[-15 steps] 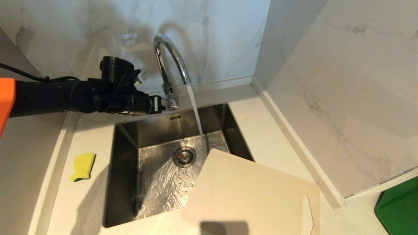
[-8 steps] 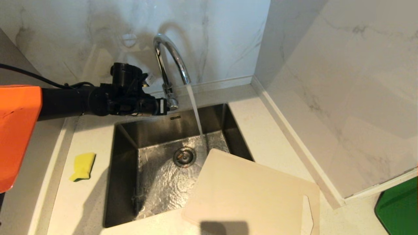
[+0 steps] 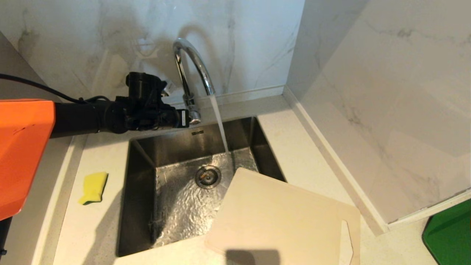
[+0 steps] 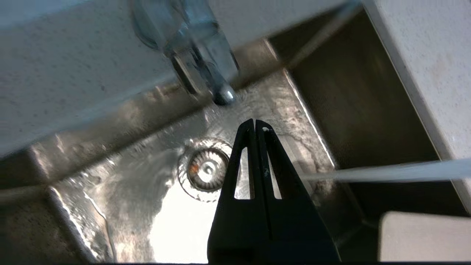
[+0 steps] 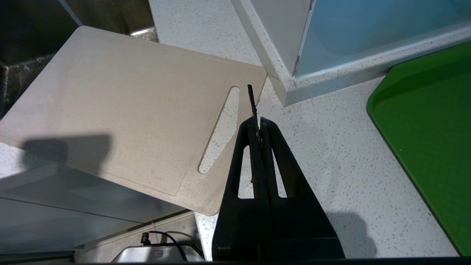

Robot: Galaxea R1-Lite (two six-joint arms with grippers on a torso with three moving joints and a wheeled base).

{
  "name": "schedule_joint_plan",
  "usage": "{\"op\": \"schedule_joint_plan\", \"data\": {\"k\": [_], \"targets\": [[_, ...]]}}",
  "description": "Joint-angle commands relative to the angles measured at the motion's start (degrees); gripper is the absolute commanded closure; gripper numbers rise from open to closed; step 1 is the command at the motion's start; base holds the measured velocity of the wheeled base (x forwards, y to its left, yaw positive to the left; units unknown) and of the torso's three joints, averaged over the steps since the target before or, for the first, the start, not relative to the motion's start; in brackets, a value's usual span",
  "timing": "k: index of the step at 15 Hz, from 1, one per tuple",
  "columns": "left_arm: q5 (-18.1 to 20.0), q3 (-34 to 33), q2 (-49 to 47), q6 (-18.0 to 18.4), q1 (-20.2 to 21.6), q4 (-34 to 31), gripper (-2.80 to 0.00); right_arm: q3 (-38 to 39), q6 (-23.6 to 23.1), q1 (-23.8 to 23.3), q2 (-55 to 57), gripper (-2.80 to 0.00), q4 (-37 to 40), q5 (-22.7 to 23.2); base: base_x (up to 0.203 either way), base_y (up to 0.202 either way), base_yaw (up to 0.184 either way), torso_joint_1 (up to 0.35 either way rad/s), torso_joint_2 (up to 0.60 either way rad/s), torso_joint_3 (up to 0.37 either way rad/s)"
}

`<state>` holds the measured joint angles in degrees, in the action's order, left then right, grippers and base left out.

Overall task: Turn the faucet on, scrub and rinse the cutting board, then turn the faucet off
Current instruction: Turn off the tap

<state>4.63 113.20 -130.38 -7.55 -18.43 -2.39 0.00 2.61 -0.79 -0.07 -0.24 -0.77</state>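
Note:
The chrome faucet (image 3: 192, 62) arches over the sink, and water runs from its spout into the basin. My left gripper (image 3: 187, 118) is shut and empty, its tip right beside the small lever (image 3: 194, 117) at the faucet's base; whether it touches is unclear. In the left wrist view the shut left gripper (image 4: 255, 123) sits just short of the lever (image 4: 222, 94). The beige cutting board (image 3: 279, 217) lies flat over the sink's near right corner, dry and clear of the stream. My right gripper (image 5: 257, 123), shut, hovers by the cutting board's (image 5: 121, 106) slot handle.
A yellow-green sponge (image 3: 93, 187) lies on the counter left of the steel sink (image 3: 124, 198). The drain (image 3: 208, 176) is under flowing water. A green tray (image 3: 449, 232) sits at the far right. Marble walls close off the back and right.
My left arm has reached further right, the shut gripper tip still close beside the faucet base. Water keeps running; the board has not moved.

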Motion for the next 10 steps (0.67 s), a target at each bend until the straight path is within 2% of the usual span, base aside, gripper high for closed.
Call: {"op": "schedule_joint_plan", "data": {"k": [1,5,8,10], "targets": [[-1.0,0.0,0.0,-0.1,0.1,2.4,0.00,0.0,0.0,0.0,0.0,0.00,0.0,0.0,0.000,0.000,0.000,0.000,0.00,0.000],[-2.3,0.0,0.1,2.1,0.4,4.9,0.00,0.0,0.0,0.0,0.0,0.00,0.0,0.0,0.000,0.000,0.000,0.000,0.00,0.000],[-5.1,0.0,-0.1,3.7,0.4,5.9,0.00,0.0,0.0,0.0,0.0,0.00,0.0,0.0,0.000,0.000,0.000,0.000,0.00,0.000],[-5.4,0.0,-0.3,3.8,0.4,6.6,0.00,0.0,0.0,0.0,0.0,0.00,0.0,0.0,0.000,0.000,0.000,0.000,0.00,0.000]]}}
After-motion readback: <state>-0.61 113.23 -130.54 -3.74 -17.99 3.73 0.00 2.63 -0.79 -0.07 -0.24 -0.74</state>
